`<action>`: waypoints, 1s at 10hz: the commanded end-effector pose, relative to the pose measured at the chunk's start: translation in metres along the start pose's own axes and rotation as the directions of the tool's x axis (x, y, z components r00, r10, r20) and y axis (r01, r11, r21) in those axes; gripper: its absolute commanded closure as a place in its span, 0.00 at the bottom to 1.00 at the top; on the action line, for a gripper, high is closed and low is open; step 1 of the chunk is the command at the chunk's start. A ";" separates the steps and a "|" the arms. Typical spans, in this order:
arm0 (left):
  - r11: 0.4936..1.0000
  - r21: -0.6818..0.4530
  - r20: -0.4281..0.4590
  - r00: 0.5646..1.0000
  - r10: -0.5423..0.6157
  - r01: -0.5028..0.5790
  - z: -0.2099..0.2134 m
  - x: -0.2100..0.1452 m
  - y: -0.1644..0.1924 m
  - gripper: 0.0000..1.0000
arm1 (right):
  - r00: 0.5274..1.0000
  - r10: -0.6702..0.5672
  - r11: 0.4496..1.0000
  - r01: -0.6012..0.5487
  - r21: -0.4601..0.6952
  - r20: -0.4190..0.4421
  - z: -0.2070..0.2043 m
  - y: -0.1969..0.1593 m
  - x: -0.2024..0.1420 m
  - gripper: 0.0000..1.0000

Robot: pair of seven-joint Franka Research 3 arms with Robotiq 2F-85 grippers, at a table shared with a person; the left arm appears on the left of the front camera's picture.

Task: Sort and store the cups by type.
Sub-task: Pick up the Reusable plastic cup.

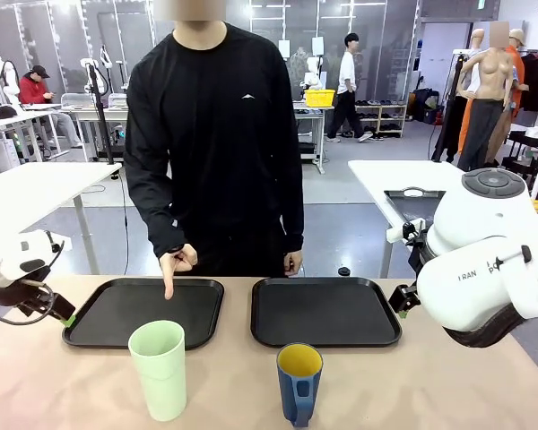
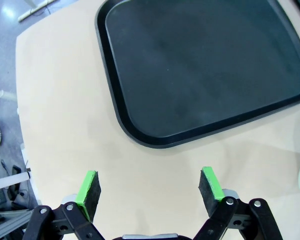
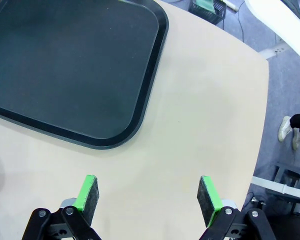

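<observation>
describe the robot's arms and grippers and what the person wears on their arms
Both arms are glossy white with rounded shells; the right arm carries dark lettering and a grey round cap, the left arm a looping black cable. The left gripper and right gripper are black linkages with bright green pads. The person wears long black sleeves.

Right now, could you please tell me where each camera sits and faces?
Front view: fixed between the arms, facing across the table at the person; left arm and right arm at the edges, the person's hand pointing at the left tray.
Left wrist view: on the left wrist, looking down past the open left gripper at the left tray.
Right wrist view: on the right wrist, looking down past the open right gripper at the right tray.
Shared: each tray shows in front and one wrist view.
</observation>
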State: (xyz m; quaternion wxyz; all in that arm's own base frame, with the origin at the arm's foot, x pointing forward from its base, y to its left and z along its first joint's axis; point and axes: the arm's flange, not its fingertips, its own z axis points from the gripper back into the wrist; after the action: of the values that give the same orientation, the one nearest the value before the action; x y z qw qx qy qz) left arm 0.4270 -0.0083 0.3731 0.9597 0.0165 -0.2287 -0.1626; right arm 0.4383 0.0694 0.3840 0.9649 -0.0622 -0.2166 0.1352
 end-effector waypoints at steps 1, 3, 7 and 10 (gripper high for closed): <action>0.991 -0.036 0.032 0.991 -0.130 0.131 -0.006 -0.013 0.000 0.00 | 1.000 -0.003 1.000 0.003 0.003 -0.002 -0.002 0.000 0.000 0.00; 0.975 -0.076 0.078 0.976 -0.205 0.210 -0.013 -0.024 0.001 0.00 | 1.000 -0.003 1.000 0.003 0.003 -0.002 -0.002 0.000 0.000 0.00; 0.867 -0.133 0.143 0.875 -0.463 0.481 -0.036 -0.059 0.012 0.00 | 1.000 -0.003 1.000 0.003 0.003 -0.002 -0.002 0.000 0.000 0.00; 0.784 -0.181 0.219 0.802 -0.556 0.594 -0.041 -0.082 0.015 0.00 | 1.000 -0.003 1.000 0.003 0.003 -0.002 -0.002 0.000 0.000 0.00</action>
State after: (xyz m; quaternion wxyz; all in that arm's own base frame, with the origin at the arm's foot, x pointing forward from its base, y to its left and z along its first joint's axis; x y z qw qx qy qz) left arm 0.4277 0.0234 0.3354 0.8546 -0.0107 -0.2516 -0.4541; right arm 0.4382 0.0694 0.3839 0.9649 -0.0621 -0.2165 0.1352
